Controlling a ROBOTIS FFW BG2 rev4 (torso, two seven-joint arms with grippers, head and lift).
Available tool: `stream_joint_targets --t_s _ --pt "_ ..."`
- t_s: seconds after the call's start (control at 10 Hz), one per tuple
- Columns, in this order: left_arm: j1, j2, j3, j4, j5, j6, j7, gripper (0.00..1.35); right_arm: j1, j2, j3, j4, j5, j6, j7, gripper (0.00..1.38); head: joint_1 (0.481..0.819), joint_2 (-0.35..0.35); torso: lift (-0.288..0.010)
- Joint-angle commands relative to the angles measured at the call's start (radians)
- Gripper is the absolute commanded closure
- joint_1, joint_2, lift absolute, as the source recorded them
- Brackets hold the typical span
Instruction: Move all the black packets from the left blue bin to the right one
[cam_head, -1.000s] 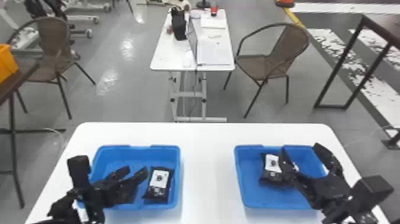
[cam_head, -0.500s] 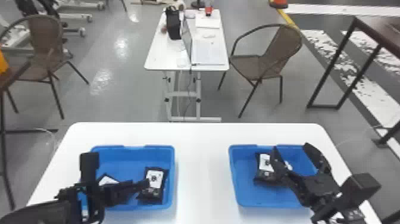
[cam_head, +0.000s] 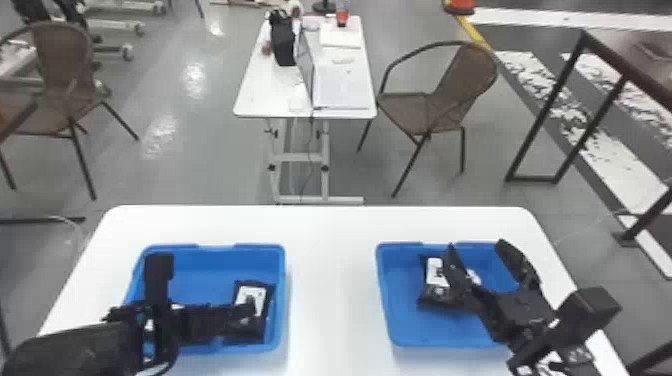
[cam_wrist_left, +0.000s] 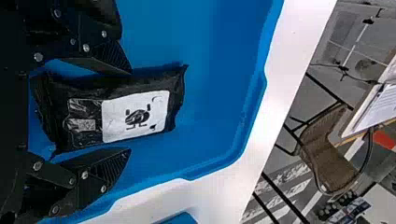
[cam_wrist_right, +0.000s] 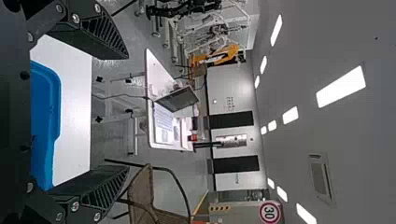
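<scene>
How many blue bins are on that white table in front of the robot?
2. One blue bin is on the left of the white table, the other blue bin on the right; the arms hide parts of both.

left tool farther right, apparently over black packet

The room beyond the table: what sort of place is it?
Probably a robotics lab or test area, judging by the robot arm, the laptop and the painted floor stripes.

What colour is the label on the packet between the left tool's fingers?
White, best seen in left wrist view.
</scene>
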Motion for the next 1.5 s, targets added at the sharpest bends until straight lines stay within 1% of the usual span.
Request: stream_joint_targets --t_s 0.0,0.1,0.2,0.3,0.4,0.5,0.6,0.7,0.8,0.9,1.0,1.1,1.2,1.3,1.4 --pt "-0.030 0.001 -0.005 0.069 0.003 -0.033 -0.009 0.67 -0.004 0.002 0.003 0.008 -0.008 0.000 0.000 0.19 0.695 -0.071 0.000" --pt "-0.031 0.001 -0.005 0.074 0.006 -0.056 -0.016 0.78 -0.006 0.002 0.004 0.011 -0.013 0.002 0.000 0.19 0.695 -0.075 0.000" --pt "-0.031 0.001 -0.002 0.080 0.007 -0.081 -0.032 0.86 -0.006 0.002 0.007 0.017 -0.022 0.002 0.000 0.19 0.695 -0.075 0.000" --pt "-0.028 0.001 0.002 0.082 0.018 -0.096 -0.042 1.07 -0.006 0.002 0.012 0.021 -0.031 0.003 0.000 0.19 0.695 -0.075 0.000" --pt "-0.016 0.001 0.002 0.082 0.036 -0.160 -0.059 1.22 -0.006 0.002 0.012 0.021 -0.033 0.006 0.000 0.19 0.695 -0.074 0.000" --pt "-0.002 0.001 0.004 0.080 0.059 -0.222 -0.099 1.22 -0.006 0.002 0.013 0.021 -0.038 0.008 0.000 0.19 0.695 -0.074 0.000" --pt "0.015 0.001 0.004 0.066 0.079 -0.260 -0.165 1.22 -0.003 0.002 0.013 0.021 -0.047 0.008 0.000 0.19 0.695 -0.078 0.000" --pt "0.056 0.002 0.008 -0.004 0.102 -0.254 -0.216 1.22 -0.003 0.002 0.016 0.021 -0.050 0.011 0.000 0.19 0.695 -0.083 0.000" --pt "0.105 0.002 0.015 -0.098 0.121 -0.209 -0.248 1.22 -0.003 0.002 0.024 0.021 -0.059 0.014 0.000 0.19 0.695 -0.095 0.000" --pt "0.148 0.007 0.021 -0.182 0.108 -0.173 -0.277 1.22 -0.006 0.002 0.036 0.024 -0.065 0.017 0.000 0.19 0.695 -0.101 0.000" --pt "0.181 0.020 0.016 -0.256 0.105 -0.148 -0.302 1.22 -0.013 0.002 0.053 0.034 -0.079 0.017 0.000 0.20 0.695 -0.103 0.000" --pt "0.197 0.022 0.018 -0.305 0.101 -0.127 -0.314 1.22 -0.021 0.002 0.067 0.041 -0.088 0.017 0.000 0.20 0.695 -0.097 0.000" --pt "0.196 0.013 0.031 -0.329 0.033 -0.074 -0.314 1.17 -0.023 0.002 0.067 0.041 -0.090 0.017 0.000 0.20 0.695 -0.092 0.000" --pt "0.191 -0.006 0.064 -0.349 -0.079 -0.002 -0.312 0.74 -0.024 0.002 0.070 0.043 -0.090 0.017 0.000 0.20 0.695 -0.085 0.000" --pt "0.194 -0.039 0.119 -0.351 -0.137 0.015 -0.311 0.30 -0.024 0.002 0.073 0.046 -0.097 0.018 0.000 0.20 0.695 -0.074 0.000"
